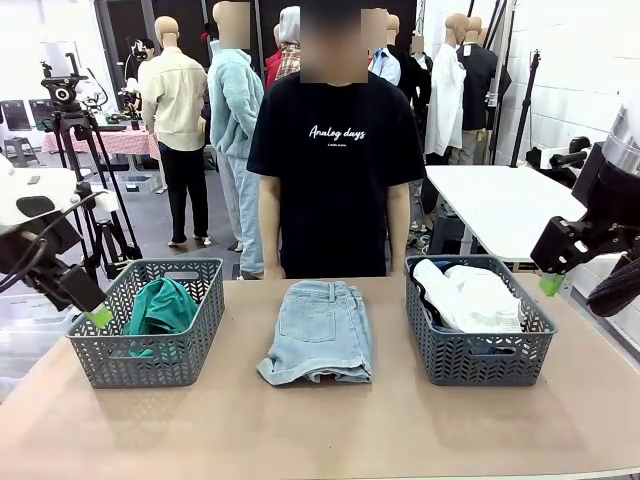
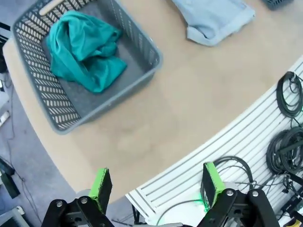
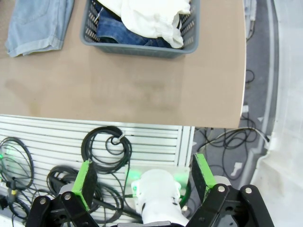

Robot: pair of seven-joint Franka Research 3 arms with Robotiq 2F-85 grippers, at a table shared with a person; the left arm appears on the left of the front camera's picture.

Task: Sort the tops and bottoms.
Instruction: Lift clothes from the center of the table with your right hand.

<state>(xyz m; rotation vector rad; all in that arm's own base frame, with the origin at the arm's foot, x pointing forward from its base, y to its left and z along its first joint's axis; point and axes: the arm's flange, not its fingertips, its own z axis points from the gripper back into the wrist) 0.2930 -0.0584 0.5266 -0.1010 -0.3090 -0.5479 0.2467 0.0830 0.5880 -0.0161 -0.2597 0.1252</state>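
A: Shorts (image 1: 318, 330) are lying folded mid-table between the baskets, teal shirt (image 1: 160, 307) sitting left, white shirt (image 1: 470, 296) over jeans (image 3: 124, 32) right.

B: Both grippers (image 2: 156, 187) (image 3: 142, 175) are hanging apart, holding nothing. Denim's looking soft; I'm guessing pinching the folded edge.

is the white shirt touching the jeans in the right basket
Touching: the right wrist view shows the white shirt lying directly on the dark jeans inside the basket.
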